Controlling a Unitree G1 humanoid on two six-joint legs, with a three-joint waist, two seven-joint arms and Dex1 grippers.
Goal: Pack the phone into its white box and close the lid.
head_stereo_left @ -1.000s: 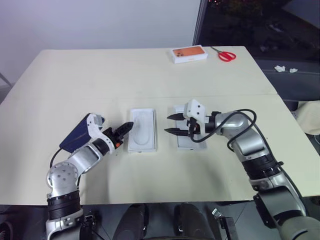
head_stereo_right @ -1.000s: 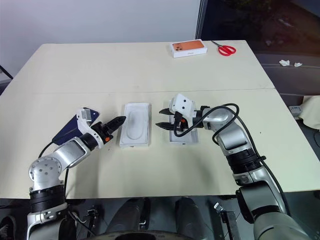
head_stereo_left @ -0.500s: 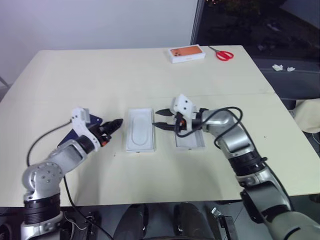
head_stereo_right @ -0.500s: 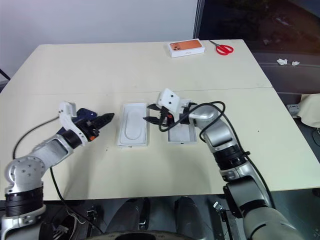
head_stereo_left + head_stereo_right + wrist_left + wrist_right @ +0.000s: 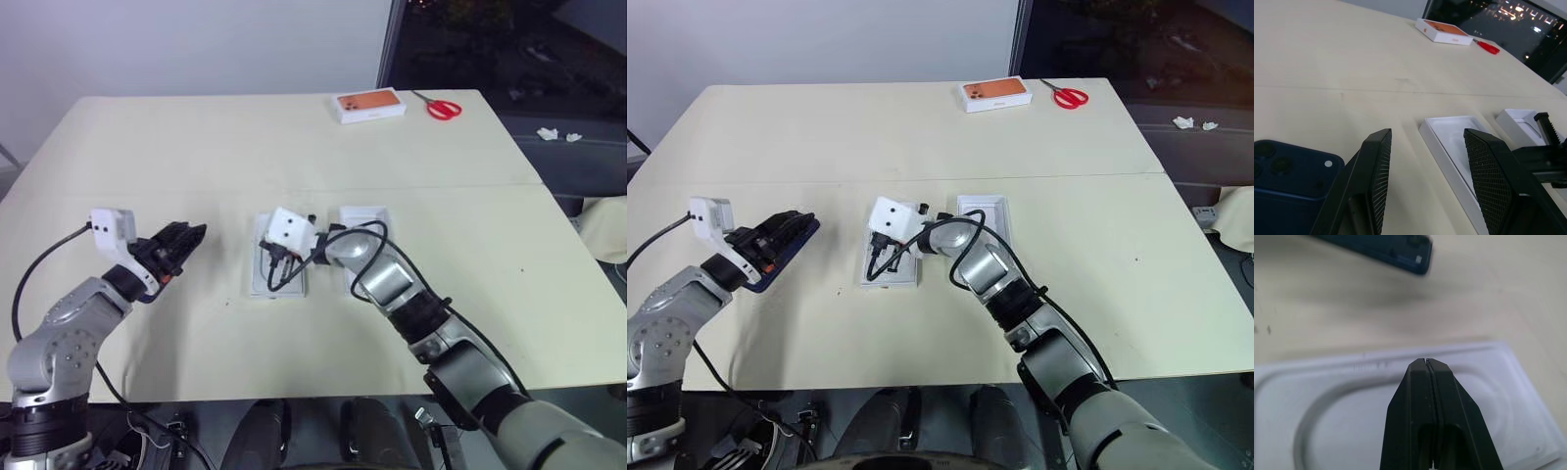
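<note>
The phone (image 5: pixel 784 247) is lying flat on the table, just beside the left gripper (image 5: pixel 774 240), whose fingers are standing apart and empty. The right gripper (image 5: pixel 1427 369), fully closed and empty, is hovering over the white box (image 5: pixel 257 284), well right of the phone.

A broad, pale cream rectangular counter (image 5: pixel 294 147) filled the middle of the room, a thin seam crossing it from side to side. Behind its far edge rose a plain white wall (image 5: pixel 196 44). Past the far right corner stood a dark glass window (image 5: pixel 490 39) framed by a grey upright post (image 5: pixel 389 44).
</note>
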